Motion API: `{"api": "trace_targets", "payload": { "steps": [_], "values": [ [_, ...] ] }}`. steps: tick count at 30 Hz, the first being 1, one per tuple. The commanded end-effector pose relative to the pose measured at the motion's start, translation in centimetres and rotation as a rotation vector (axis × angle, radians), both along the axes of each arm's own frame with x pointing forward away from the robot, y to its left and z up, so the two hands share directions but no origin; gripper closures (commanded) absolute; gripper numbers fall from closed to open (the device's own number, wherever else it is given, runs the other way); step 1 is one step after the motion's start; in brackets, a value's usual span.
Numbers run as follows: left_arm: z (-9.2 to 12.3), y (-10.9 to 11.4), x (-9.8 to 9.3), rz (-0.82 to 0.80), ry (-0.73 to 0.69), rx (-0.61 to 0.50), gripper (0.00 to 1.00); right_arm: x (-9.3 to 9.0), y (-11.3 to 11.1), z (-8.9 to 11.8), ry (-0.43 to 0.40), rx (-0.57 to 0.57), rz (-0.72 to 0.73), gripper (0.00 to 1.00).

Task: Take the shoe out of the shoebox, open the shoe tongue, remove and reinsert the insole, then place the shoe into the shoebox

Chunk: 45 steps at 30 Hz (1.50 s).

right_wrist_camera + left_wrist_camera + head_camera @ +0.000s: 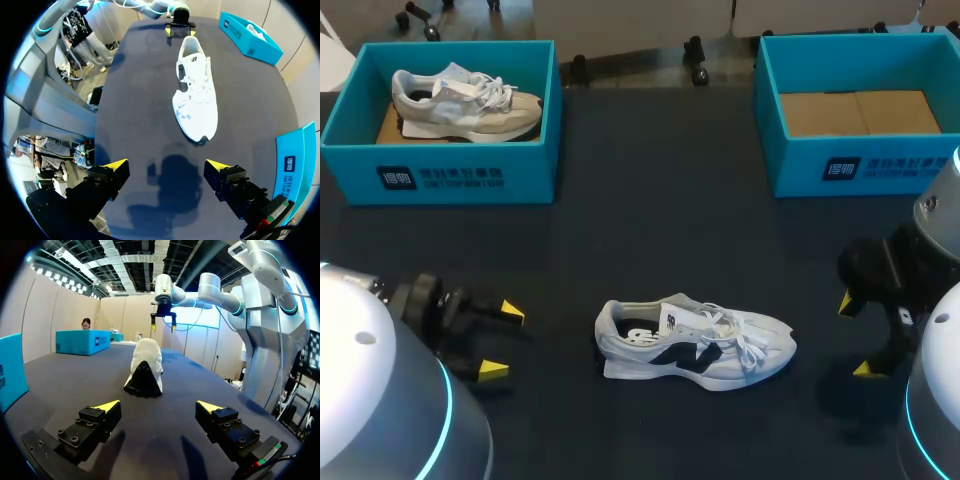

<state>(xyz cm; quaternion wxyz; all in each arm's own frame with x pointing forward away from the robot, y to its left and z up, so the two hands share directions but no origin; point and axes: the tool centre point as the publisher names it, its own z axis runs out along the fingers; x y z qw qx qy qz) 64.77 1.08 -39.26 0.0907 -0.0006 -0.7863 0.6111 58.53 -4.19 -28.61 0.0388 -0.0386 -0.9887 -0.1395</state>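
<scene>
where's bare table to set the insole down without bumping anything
Free: the wide strip of table between the left shoebox and right shoebox, behind the white shoe. Crowded: the front row, where the left end effector and right end effector flank the white shoe; the left shoebox holds a beige shoe.

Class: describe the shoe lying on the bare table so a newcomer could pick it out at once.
On the dark table, between the left gripper and right gripper, lies a white lace-up sneaker. Unlike the beige sneaker in the teal box, it lies outside any box and bears a dark side mark.
</scene>
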Motion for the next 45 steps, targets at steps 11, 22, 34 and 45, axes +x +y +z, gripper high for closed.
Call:
{"api": "trace_targets", "payload": {
  "steps": [11, 22, 34, 45],
  "values": [
    [0.4, -3.0, -0.4, 0.056, 0.003, -0.023, 0.00, -0.1, 0.0, -0.1, -0.001, -0.001, 0.001, 0.00],
    [1.0, -4.0, -0.1, 0.065, 0.061, -0.042, 0.00, -0.1, 0.0, -0.1, -0.001, -0.001, 0.001, 0.00],
    [0.3, -5.0, 0.0, 0.064, 0.067, -0.074, 0.00, -0.1, 0.0, -0.1, -0.001, -0.001, 0.001, 0.00],
    [0.2, -8.2, 1.3, 0.074, -0.026, -0.094, 0.00, -0.1, 0.0, -0.1, -0.001, -0.001, 0.001, 0.00]
  ]
}}
